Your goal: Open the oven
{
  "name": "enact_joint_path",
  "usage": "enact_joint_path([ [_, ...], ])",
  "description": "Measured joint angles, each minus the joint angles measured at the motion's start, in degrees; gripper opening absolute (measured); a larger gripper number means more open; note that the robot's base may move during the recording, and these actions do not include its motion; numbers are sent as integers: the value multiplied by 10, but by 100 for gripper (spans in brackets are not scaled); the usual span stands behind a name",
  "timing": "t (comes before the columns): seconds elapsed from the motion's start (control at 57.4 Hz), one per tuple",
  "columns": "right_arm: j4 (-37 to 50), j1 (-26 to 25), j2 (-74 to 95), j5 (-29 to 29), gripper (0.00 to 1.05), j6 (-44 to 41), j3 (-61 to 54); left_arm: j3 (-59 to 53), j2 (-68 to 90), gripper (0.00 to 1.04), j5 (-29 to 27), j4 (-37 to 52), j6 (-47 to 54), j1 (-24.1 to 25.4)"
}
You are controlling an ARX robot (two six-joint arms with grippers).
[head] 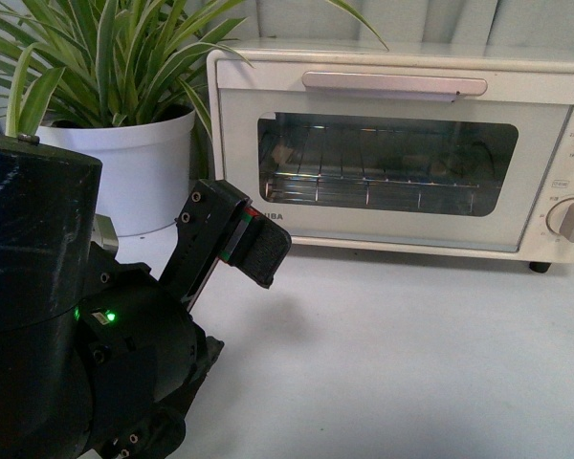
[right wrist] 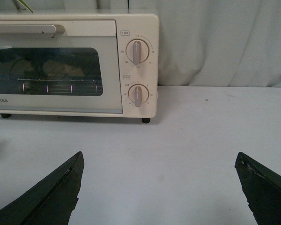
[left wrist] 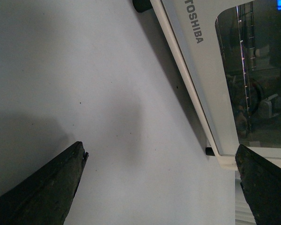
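Left claw (left wrist: 160,152): released, two dark fingers spread wide, only bare table between them. Only the tapered finger ends show in the left wrist view; the rest is cut off. In the front view, one black padded finger (head: 265,252) sits just in front of the lower left corner of the oven door, apart from it. It covers the start of the logo, so only "IBA" reads. The left arm's dark housing (head: 33,258) fills the lower left of that view and hides the table behind it.

Right claw (right wrist: 159,157): also released, fingers far apart, gripping nothing. It is well back from the oven. It is out of the front view.

Cream-white boxy TOSHIBA toaster oven (head: 402,100): stands on the pale grey table (head: 411,354), at the back. Door shut, flush with the body. Its long bar handle (head: 394,84) runs along the top edge, and nothing touches it. The wire rack (head: 373,184) shows through the dark glass window (head: 387,164); the interior beyond it is murky with reflections. The front view crops the oven's right edge, so its knobs show only in part. The right wrist view shows both cream knobs (right wrist: 137,50) whole, one above the other, markings too small to read, plus a small black foot (right wrist: 145,120). That view cuts off the oven's left end.

A white round pot (head: 124,163) holding a striped green leafy plant (head: 105,57) stands just beside the oven, on its left. A pale curtain (right wrist: 225,42) hangs behind.
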Motion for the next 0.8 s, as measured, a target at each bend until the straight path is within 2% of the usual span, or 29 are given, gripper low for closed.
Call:
enact_joint_path([
  [0.209, 0, 0, 0, 0, 95, 0, 0, 0, 0, 98, 0, 0, -1, 0],
  [0.244, -7, -10, 7, -30, 95, 8, 3, 0, 0, 98, 0, 0, -1, 0],
  [0.296, 2, -29, 44, -108, 95, 32, 12, 0, 0, 98, 0, 0, -1, 0],
  [0.331, 22, -32, 78, -139, 95, 42, 23, 0, 0, 98, 0, 0, -1, 0],
  [0.366, 47, -31, 116, -146, 95, 50, 36, 0, 0, 98, 0, -1, 0, 0],
  [0.488, 139, 13, 307, -105, 95, 74, 143, 0, -2, 98, 1, -5, 0, 0],
  [0.592, 142, 68, 466, -47, 95, 90, 261, 0, -3, 98, 1, -8, 0, 0],
  [0.801, 101, 130, 677, 9, 95, 130, 444, 0, -7, 98, 6, -14, 2, 3],
])
